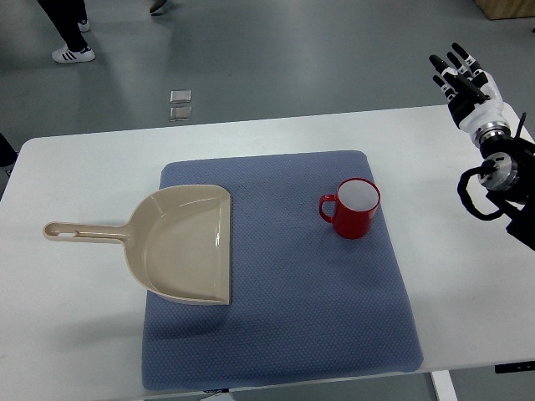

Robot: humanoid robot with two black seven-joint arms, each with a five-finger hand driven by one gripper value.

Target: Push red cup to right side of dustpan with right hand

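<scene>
A red cup (354, 209) with a white inside stands upright on the right part of a blue mat (284, 334), its handle pointing left. A beige dustpan (180, 242) lies on the mat's left part, its handle reaching left onto the white table (75, 317) and its open mouth facing right, toward the cup. My right hand (460, 73) is raised at the far right, beyond the table's back right corner, fingers spread and holding nothing. It is well apart from the cup, up and to the right of it.
Bare mat lies between the dustpan's mouth and the cup. Two small square plates (180, 104) are set in the grey floor beyond the table. A person's legs and shoes (73, 53) show at the top left. The table's front right corner has a leg (443, 386).
</scene>
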